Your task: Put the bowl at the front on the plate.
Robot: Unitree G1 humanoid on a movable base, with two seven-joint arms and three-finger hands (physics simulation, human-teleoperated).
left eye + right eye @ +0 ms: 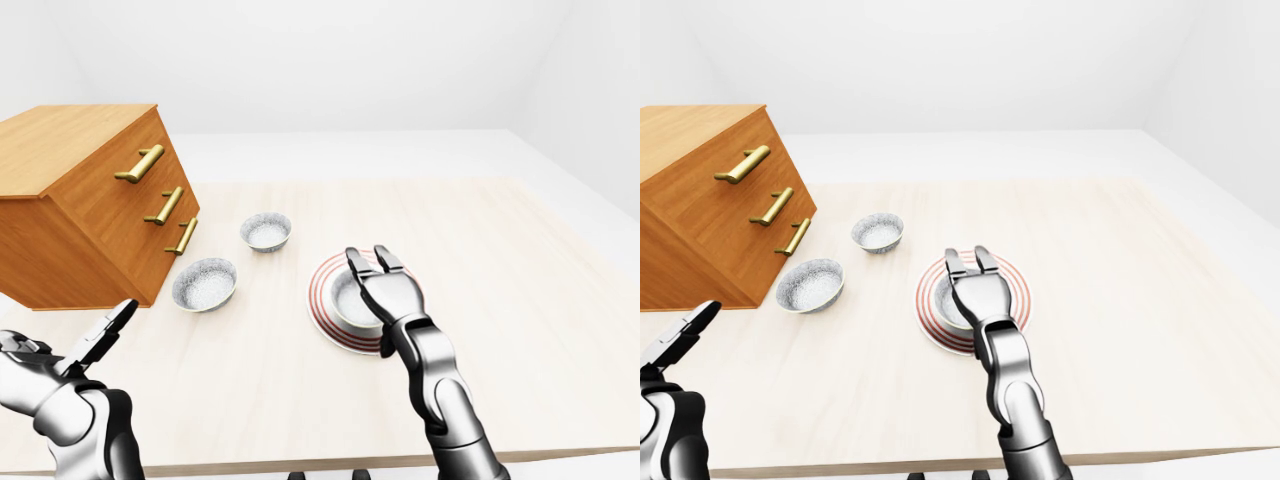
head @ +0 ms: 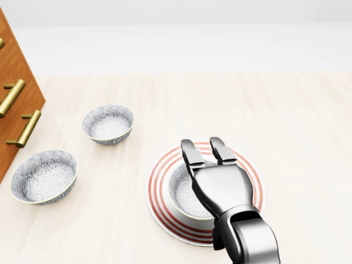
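Observation:
A small patterned bowl (image 2: 183,193) sits upright in the middle of a white plate with red rings (image 2: 158,206), near the centre of the head view. My right hand (image 2: 202,152) hovers directly over the bowl's right half and hides it. Its fingers (image 2: 190,153) are stretched out straight toward the top of the view, so the hand is open, and I cannot tell whether it touches the bowl. My left hand (image 1: 112,328) is low at the left of the left-eye view, open and holding nothing.
Two more patterned bowls stand left of the plate, one (image 2: 108,124) higher in the head view and one (image 2: 44,176) lower. A tilted wooden drawer chest with brass handles (image 1: 90,200) stands at the left. The light wooden table (image 1: 520,260) stretches right.

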